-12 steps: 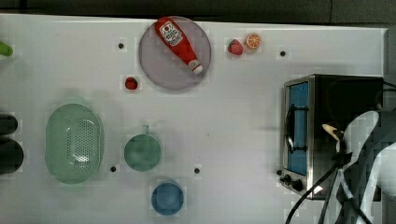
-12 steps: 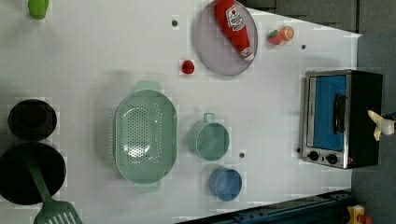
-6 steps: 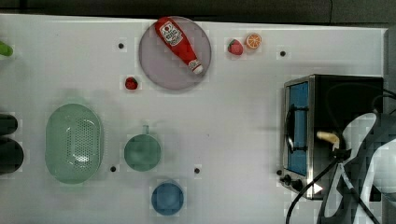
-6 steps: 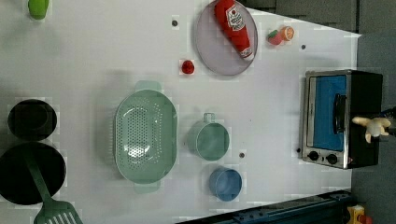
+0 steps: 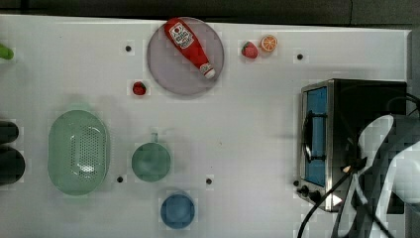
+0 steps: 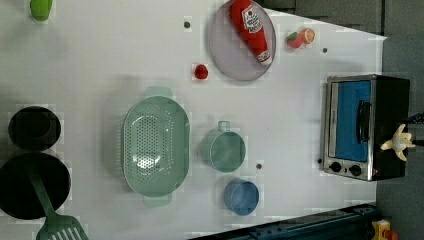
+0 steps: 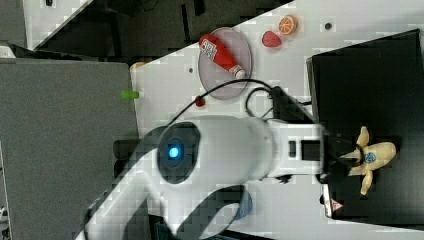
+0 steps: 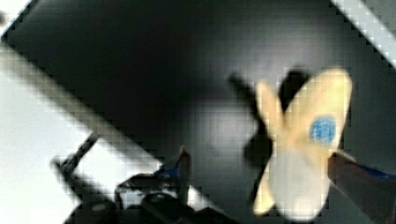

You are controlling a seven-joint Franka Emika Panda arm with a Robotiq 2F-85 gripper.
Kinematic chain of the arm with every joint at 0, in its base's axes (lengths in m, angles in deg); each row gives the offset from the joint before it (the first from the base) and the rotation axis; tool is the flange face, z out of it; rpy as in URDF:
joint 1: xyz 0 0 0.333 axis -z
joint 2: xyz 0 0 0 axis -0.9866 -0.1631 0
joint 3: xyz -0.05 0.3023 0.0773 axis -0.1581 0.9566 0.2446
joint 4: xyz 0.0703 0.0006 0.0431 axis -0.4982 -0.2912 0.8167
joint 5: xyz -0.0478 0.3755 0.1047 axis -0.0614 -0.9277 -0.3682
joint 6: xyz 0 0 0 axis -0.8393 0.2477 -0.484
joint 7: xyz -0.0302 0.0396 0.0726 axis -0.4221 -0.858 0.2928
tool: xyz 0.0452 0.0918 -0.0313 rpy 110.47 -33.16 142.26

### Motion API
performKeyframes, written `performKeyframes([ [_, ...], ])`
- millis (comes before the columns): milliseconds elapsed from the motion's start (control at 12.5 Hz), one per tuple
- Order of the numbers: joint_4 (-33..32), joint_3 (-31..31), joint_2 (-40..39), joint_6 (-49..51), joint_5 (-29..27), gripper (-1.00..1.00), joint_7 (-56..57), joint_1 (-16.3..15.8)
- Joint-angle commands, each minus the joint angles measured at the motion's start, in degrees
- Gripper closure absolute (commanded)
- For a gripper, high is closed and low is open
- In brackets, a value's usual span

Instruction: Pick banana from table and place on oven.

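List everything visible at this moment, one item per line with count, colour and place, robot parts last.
banana: 1, pale yellow, on the oven's top
oven: 1, black and silver with blue glass, the left view's right
table: 1, white
plate: 1, grey, far edge of the table
ketchup bottle: 1, red, lying on the plate
strawberry: 1, red, beside the orange slice
orange slice: 1, orange
small red fruit: 1, red, next to the plate
colander: 1, pale green
cup: 1, green, beside the colander
bowl: 1, blue
pots: 2, black, the left view's left
spatula: 1, green
green thing: 1, corner
arm: 1, white
gripper: 1, black, at the banana
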Motion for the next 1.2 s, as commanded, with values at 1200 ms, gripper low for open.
performKeyframes([
  [1200, -3.87, 29.73, 26.36, 16.55, 8.8, -1.0, -52.24, -8.14],
])
